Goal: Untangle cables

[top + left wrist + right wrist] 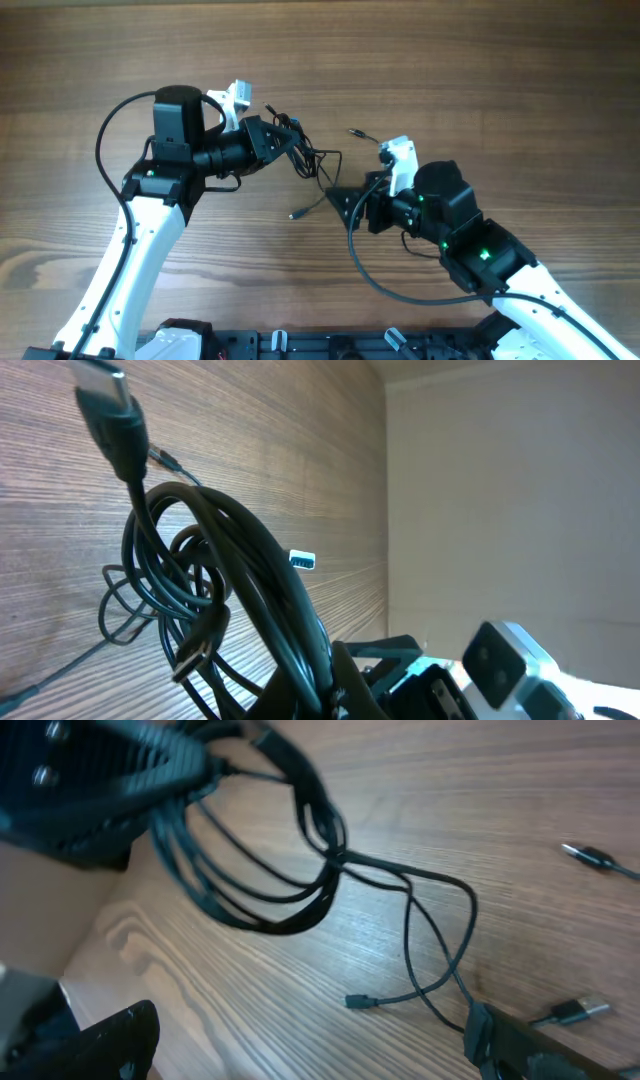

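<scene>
The cables (308, 158) form a black tangle lifted well above the wood at table centre. My left gripper (285, 140) is shut on the bundle's upper loops. In the left wrist view the looped cables (240, 570) rise out of the shut gripper (335, 695), with a USB plug (102, 382) on top and another plug (192, 654) dangling. My right gripper (342, 200) is open just right of the tangle, holding nothing. In the right wrist view its fingertips (512, 1045) straddle bare wood beside a small plug (361, 1002); the bundle (262, 912) hangs from the left gripper (95, 780).
Loose cable ends lie on the wooden table: a plug (295, 214) below the tangle and a jack plug (355, 132) to the right, also the jack plug (588, 855) in the right wrist view. A USB plug (580, 1010) lies by my right finger. Thick arm wiring (375, 280) loops near the right arm.
</scene>
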Robot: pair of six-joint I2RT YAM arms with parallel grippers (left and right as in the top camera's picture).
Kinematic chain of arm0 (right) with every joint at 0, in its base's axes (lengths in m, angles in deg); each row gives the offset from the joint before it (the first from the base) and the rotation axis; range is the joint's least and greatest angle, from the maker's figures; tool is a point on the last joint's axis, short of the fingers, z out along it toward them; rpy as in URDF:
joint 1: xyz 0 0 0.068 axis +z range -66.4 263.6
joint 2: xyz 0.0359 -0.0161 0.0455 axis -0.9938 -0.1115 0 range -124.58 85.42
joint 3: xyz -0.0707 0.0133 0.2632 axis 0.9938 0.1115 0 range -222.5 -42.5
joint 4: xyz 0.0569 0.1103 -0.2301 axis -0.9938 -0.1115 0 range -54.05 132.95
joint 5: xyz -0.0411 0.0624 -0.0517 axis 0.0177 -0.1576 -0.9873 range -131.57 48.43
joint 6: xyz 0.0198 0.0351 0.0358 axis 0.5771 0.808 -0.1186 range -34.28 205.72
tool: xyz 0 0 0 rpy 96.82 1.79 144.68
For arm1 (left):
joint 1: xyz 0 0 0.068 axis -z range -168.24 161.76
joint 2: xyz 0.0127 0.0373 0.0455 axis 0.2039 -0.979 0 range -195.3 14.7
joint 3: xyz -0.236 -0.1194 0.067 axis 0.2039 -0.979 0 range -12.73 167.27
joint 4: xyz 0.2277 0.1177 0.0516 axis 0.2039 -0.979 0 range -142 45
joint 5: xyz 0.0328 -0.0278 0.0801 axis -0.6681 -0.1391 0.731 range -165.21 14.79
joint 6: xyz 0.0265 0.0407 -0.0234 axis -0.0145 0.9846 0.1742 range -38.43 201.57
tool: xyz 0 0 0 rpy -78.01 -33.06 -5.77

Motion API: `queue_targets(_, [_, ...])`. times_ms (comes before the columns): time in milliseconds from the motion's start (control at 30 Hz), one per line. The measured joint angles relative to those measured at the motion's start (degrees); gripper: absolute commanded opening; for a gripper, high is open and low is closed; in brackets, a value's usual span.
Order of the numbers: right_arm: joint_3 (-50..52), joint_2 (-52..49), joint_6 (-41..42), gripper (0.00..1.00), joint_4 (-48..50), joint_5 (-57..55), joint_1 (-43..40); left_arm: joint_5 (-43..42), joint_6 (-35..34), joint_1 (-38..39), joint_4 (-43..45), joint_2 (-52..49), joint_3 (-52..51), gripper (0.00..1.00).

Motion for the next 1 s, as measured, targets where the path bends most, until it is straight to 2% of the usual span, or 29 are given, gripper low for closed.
queue_targets(67, [0.0,0.0,2.8,1.00,0.0,0.1,-2.2,-0.3,1.9,0.0,-0.2,0.0,0.0,0.04])
queue_targets(133, [0.0,0.0,2.2,1.00,0.2,0.1,-3.9,-4.3,8.7,-0.1,-1.5,0.0,0.0,0.04])
queue_targets(233, [0.0,0.0,-5.5,1.00,1.3,1.0,-5.6,-12.7,19.5,-0.1,-5.1,0.0,0.0,0.04])
queue_targets(333, [0.0,0.0,-15.7,1.00,4.1,5.0,-6.9,-17.9,26.0,-0.1,-8.1,0.0,0.0,0.04])
queue_targets(467, [0.0,-0.1,-26.9,1.00,6.3,11.4,-7.0,-24.7,29.5,-0.1,-8.3,0.0,0.0,0.04])
queue_targets(633, [0.0,-4.3,-31.6,0.98,11.3,19.1,-7.0,-29.9,30.6,1.1,-8.3,0.0,0.0,0.04])
queue_targets(667, [0.0,-5.7,-32.0,0.95,13.2,20.7,-7.0,-30.1,30.7,1.9,-8.4,0.0,0.0,0.04])
queue_targets(733, [0.0,-8.6,-32.4,0.80,17.0,23.3,-7.0,-30.8,30.8,4.3,-8.4,0.0,0.0,0.04])
queue_targets(767, [0.0,-9.5,-32.4,0.63,18.0,24.0,-7.0,-30.9,30.8,5.1,-8.3,0.0,0.0,0.04])
queue_targets(800, [0.0,-11.1,-31.6,0.36,19.5,25.0,-7.2,-31.1,30.9,6.1,-8.4,0.0,0.0,0.04])
queue_targets(867, [0.0,-12.1,-29.5,0.05,20.4,26.1,-8.1,-30.9,31.0,8.7,-8.4,0.0,0.0,0.04])
queue_targets(933, [0.1,-12.1,-26.2,0.04,21.5,28.3,-9.6,-28.8,31.0,9.4,-8.4,0.0,0.0,0.06])
queue_targets(967, [0.1,-12.1,-23.7,0.04,21.4,29.6,-10.8,-27.5,31.0,9.3,-8.3,0.0,0.0,0.16])
queue_targets(1000, [0.1,-12.1,-21.5,0.04,21.4,30.7,-11.9,-25.7,30.9,9.3,-8.2,-0.1,0.0,0.32])
